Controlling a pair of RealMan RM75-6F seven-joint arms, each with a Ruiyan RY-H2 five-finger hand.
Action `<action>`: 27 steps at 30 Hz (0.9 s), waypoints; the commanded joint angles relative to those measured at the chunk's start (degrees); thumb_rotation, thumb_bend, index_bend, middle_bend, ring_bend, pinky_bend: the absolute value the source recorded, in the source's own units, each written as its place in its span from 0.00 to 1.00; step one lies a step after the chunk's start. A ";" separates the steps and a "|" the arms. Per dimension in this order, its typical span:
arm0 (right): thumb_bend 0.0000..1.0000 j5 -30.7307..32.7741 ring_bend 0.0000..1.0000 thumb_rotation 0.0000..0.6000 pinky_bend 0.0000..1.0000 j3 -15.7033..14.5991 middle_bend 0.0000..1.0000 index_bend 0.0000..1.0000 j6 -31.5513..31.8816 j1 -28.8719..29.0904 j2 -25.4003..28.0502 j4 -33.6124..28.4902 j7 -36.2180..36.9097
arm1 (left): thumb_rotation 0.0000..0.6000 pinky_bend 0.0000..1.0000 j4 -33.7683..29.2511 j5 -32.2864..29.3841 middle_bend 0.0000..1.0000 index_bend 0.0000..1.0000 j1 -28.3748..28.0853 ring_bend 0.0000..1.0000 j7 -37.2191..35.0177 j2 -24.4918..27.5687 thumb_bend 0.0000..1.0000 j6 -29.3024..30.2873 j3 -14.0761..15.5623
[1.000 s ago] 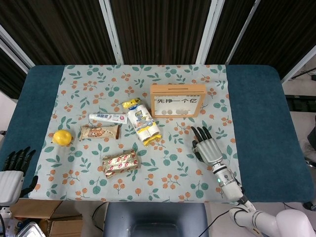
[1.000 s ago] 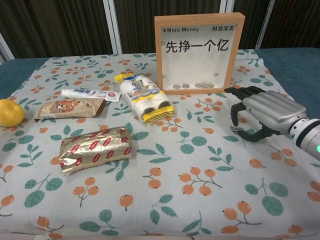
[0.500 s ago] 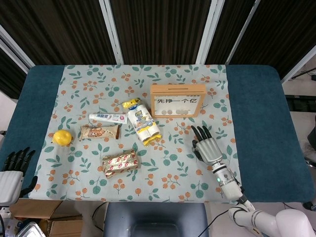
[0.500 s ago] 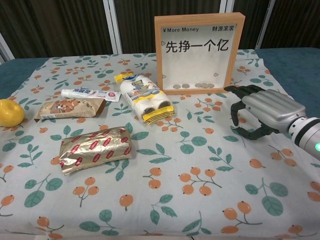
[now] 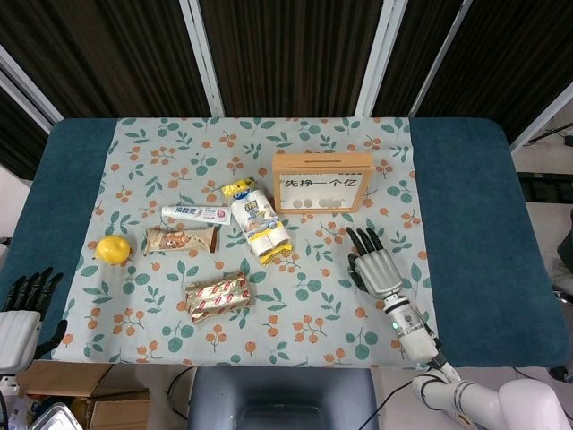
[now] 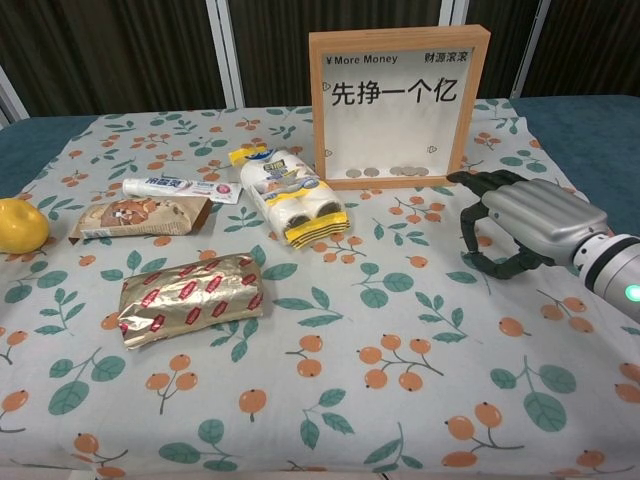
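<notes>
right metal hand empty with fingers spread and curved, resting just beside the square wooden coin frame on the leafy floral cloth, left hand open off the worktop edge

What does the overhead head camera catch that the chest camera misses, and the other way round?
Only the head view shows the left robot hand, open beside the table's near left corner.

Only the chest view shows the right robot hand's curled fingers side-on.

Both show the right robot hand open near the wooden frame, the lemon, toothpaste, yellow-ended snack pack, brown wrapper and gold wrapper.
</notes>
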 commanded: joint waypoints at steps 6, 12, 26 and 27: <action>0.57 -0.23 0.00 1.00 0.00 0.07 0.12 0.70 0.93 -0.24 0.54 -0.83 0.17 | 1.00 0.00 0.43 -0.06 0.00 0.00 0.01 0.00 -0.47 -0.15 0.40 -0.10 0.03; 0.57 -1.11 0.00 1.00 0.00 0.05 0.12 0.71 3.27 -0.96 2.74 -3.86 0.58 | 1.00 0.00 0.34 0.08 0.00 0.00 -0.01 0.00 -0.49 -0.15 0.40 0.05 0.00; 0.57 -6.90 0.00 1.00 0.00 6.39 0.13 0.71 16.00 -1.31 19.01 -31.78 -3.39 | 1.00 0.00 -0.24 0.55 0.00 0.00 -0.01 0.00 -0.63 0.05 0.40 0.59 -0.07; 0.57 -6.55 0.00 1.00 0.00 7.48 0.13 0.71 15.69 -0.75 19.94 -33.70 -4.43 | 1.00 0.00 -0.27 0.57 0.00 0.00 -0.04 0.00 -0.72 0.03 0.40 0.52 -0.05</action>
